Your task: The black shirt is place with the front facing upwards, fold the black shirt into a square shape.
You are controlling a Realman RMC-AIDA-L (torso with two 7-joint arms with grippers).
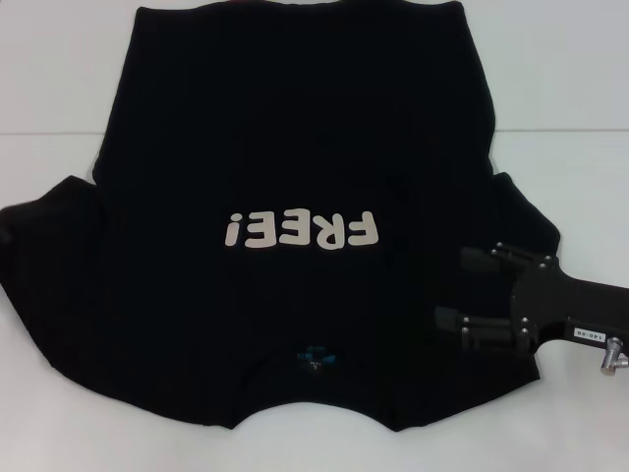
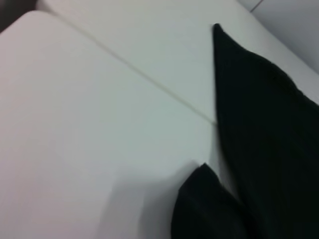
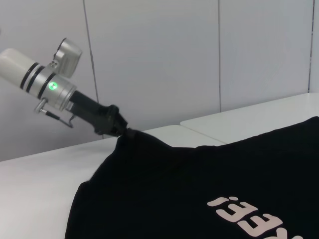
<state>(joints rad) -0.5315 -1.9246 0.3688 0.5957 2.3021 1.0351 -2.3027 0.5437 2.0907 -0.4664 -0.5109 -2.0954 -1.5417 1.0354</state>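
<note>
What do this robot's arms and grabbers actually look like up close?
The right gripper is matte black: a flat bracket with small silver screws, two stubby black fingers, a small white label and a silver fitting behind it. The left gripper, seen from the right wrist camera, is a slim black piece on a silver-white cylindrical wrist with dark bands, a green light and a thin cable.

Right gripper [image 1: 462, 290]: lower right of the head view, fingers parted, pointing toward frame left, arm reaching in from the right edge.
Left gripper [image 3: 121, 130]: left of the right wrist view, angled downward, fingers pinched together.
</note>
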